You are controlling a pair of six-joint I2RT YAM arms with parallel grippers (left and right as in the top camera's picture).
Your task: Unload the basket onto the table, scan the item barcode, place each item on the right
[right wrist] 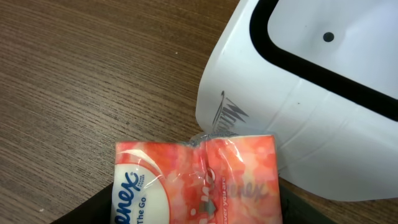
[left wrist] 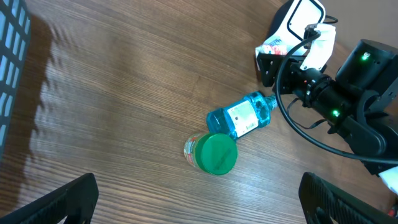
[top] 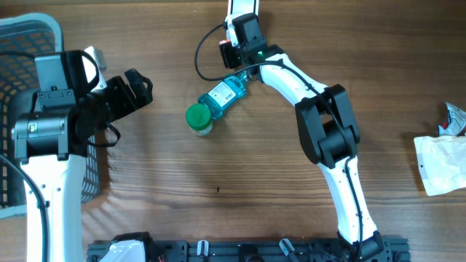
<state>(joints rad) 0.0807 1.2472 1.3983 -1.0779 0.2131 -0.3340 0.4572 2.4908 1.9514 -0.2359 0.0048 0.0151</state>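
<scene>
An orange and white Kleenex tissue pack sits between the dark fingers of my right gripper, which is shut on it. The pack's top edge touches the white barcode scanner, whose black-rimmed window faces away. In the overhead view, the right gripper is at the table's far edge, just below the scanner. From the left wrist view, the pack shows beside the scanner. My left gripper hovers open over the table's left side, holding nothing.
A blue bottle lies on its side next to a green-lidded jar, just below the right gripper. A grey basket stands at the left edge. A white bag and a crumpled wrapper lie far right.
</scene>
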